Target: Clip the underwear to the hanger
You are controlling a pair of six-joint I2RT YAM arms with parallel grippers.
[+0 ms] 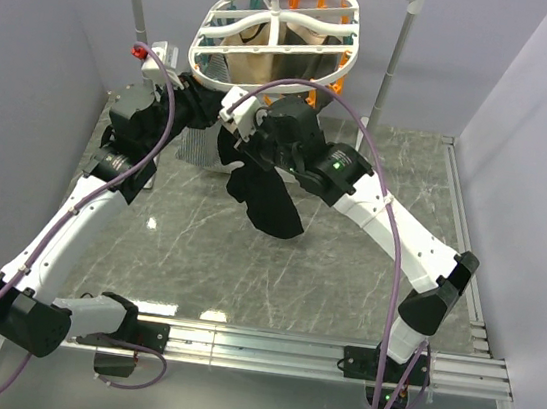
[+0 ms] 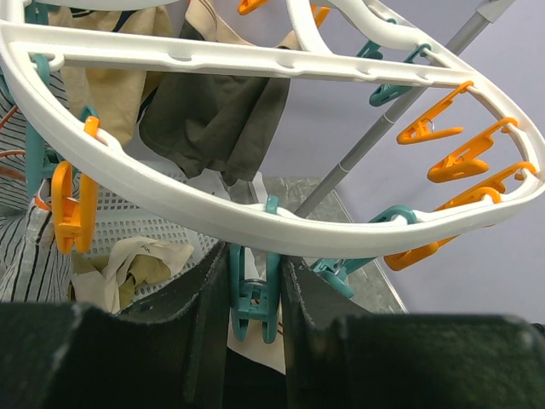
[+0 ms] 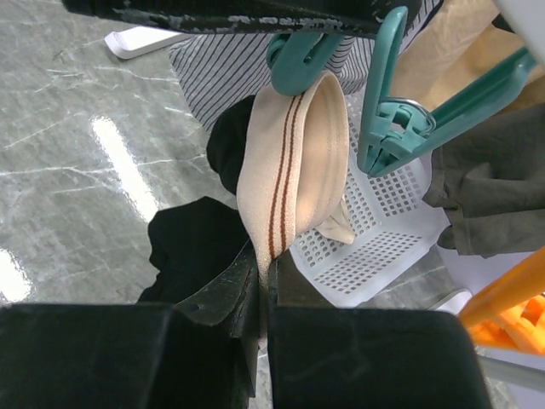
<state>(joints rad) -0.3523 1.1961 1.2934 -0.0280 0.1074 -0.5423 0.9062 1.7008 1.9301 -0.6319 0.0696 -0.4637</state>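
Table [image 1: 274,275], grey marbled; walls [image 1: 41,53], pale lilac. Right gripper [image 3: 264,264] clamped on underwear [image 3: 294,162] waistband; left gripper [image 2: 254,256] squeezing teal clothespin [image 2: 254,298] on hanger [image 2: 255,223].

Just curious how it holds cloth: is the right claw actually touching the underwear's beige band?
Touching. The right wrist view shows the right gripper shut on the underwear at its beige waistband with no gap.
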